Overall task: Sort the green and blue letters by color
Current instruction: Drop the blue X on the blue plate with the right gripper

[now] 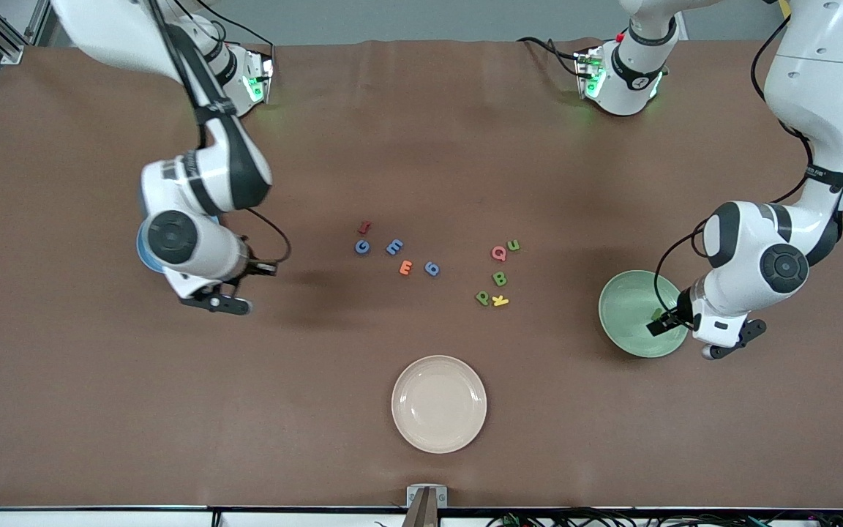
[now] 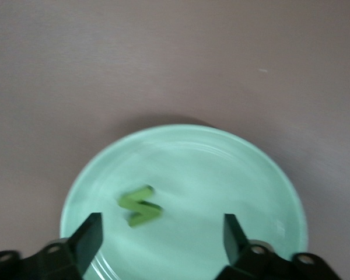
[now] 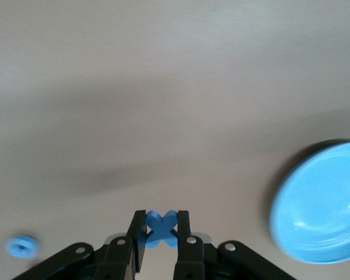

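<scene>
Nearest us sits the cream plate (image 1: 439,403); a little farther back, the left gripper (image 2: 162,233) hangs with jaws wide over the green plate (image 1: 623,311), where the green N (image 2: 139,206) lies inside. Farther on, we see the right gripper (image 3: 161,233) clamped on the blue X (image 3: 161,227) above bare table near the blue plate (image 3: 321,204), while the remaining blue and green letters (image 1: 432,268) lie scattered mid-table.

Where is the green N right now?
The green N lies inside the green plate at the left arm's end of the table, under the open left gripper.
</scene>
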Robot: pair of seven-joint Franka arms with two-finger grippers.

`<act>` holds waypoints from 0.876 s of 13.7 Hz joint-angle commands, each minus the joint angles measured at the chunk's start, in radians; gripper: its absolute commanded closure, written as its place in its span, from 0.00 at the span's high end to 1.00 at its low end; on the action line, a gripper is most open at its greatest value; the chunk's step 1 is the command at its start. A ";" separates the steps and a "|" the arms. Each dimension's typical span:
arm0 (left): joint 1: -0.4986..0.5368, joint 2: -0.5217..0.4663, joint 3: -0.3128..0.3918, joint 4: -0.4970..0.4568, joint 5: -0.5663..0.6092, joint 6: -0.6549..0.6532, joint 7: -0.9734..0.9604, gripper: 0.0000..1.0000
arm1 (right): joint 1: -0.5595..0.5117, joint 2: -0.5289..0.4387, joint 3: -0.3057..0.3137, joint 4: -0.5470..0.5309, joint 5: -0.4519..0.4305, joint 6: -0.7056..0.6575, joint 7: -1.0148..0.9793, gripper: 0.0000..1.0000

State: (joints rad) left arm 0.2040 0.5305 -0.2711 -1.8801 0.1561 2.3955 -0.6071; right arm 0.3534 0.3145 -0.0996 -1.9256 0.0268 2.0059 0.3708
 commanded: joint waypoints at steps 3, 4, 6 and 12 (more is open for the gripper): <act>-0.009 -0.060 -0.120 -0.014 0.019 -0.059 -0.109 1.00 | -0.152 -0.202 0.021 -0.271 -0.065 0.095 -0.225 0.01; -0.018 -0.066 -0.143 -0.022 0.020 -0.059 -0.115 1.00 | -0.193 -0.224 0.021 -0.318 -0.071 0.132 -0.275 0.01; -0.075 -0.075 -0.152 -0.022 0.020 -0.059 -0.126 1.00 | -0.273 -0.252 0.021 -0.406 -0.077 0.229 -0.389 0.02; -0.280 -0.040 -0.149 -0.008 0.020 -0.049 -0.327 0.79 | -0.412 -0.244 0.023 -0.605 -0.077 0.505 -0.555 0.02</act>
State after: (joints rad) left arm -0.0320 0.4869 -0.4266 -1.8873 0.1566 2.3461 -0.8549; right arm -0.0340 0.1080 -0.0993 -2.4651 -0.0436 2.4668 -0.1699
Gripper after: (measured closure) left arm 0.093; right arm 0.749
